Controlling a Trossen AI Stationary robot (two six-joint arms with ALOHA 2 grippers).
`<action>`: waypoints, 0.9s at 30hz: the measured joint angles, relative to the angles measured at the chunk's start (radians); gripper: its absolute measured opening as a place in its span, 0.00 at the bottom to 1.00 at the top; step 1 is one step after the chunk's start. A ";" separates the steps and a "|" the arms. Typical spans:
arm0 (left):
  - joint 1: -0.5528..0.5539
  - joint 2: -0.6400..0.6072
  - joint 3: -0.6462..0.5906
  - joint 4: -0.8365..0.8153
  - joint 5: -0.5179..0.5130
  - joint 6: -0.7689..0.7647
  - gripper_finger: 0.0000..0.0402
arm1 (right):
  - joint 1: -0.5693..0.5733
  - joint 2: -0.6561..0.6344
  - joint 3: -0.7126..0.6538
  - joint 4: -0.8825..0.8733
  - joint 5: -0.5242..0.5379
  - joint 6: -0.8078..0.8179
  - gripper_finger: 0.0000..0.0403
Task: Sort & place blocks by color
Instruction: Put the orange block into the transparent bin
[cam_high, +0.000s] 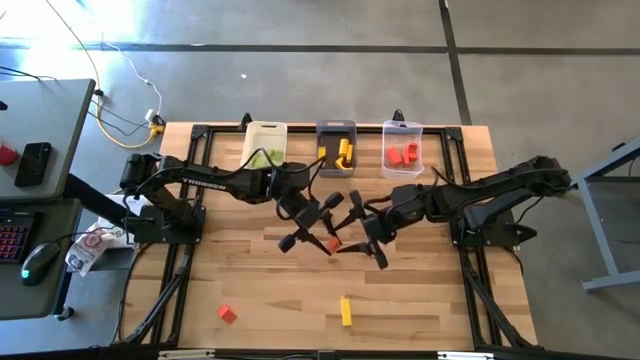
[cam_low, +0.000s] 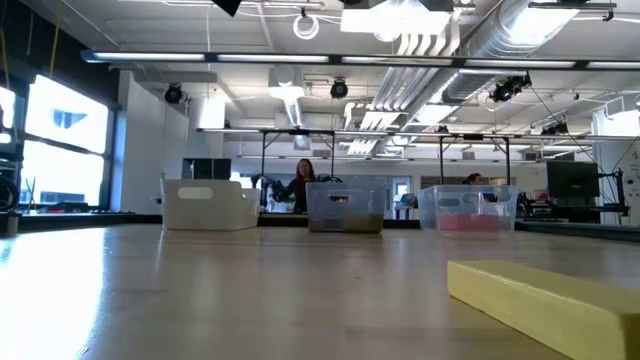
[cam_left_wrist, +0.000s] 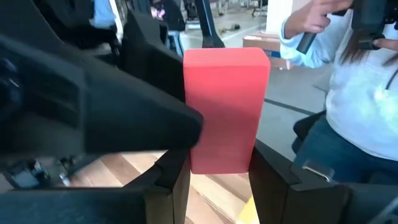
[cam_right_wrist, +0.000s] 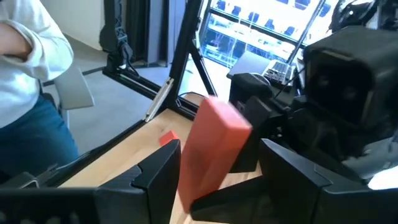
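Red bar block (cam_left_wrist: 227, 112), held up over mid-bench between the two arms. Left end effector (cam_left_wrist: 217, 180) is clamped narrow on its lower end; the bar stands upright out of the fingers (cam_left_wrist: 171, 186). Right end effector (cam_right_wrist: 217, 180) has its fingers spread wide on either side of the same bar (cam_right_wrist: 214, 149), pads not visibly touching it. From overhead the two end effectors (cam_high: 320, 225) (cam_high: 365, 235) meet nose to nose with the red block (cam_high: 332, 243) between them, above the wooden bench (cam_high: 420, 290).

My reading: a hand-over. The left holds only one end so the other end stays free for the right to take, and the right sits on the side nearer the clear bin (cam_high: 403, 150), which already has red blocks in it.

Bins line the far edge: white bin (cam_high: 265, 146) with green pieces, dark grey bin (cam_high: 336, 148) with yellow, clear with red. Still loose on the near part of the bench: a small red block (cam_high: 227, 314) and a yellow bar (cam_high: 346, 311), well apart. A person in a pale top stands beside the bench, seen from both wrist views.
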 joint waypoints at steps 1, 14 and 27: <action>0.000 0.000 0.000 0.014 0.000 0.000 0.27 | 0.000 0.000 0.000 0.000 -0.007 0.000 0.51; 0.001 0.000 0.000 0.087 -0.005 0.004 0.28 | -0.018 0.000 0.000 0.052 -0.037 0.096 0.36; 0.014 0.000 -0.002 0.095 -0.015 0.020 0.28 | -0.039 -0.002 0.000 0.036 -0.123 0.159 0.11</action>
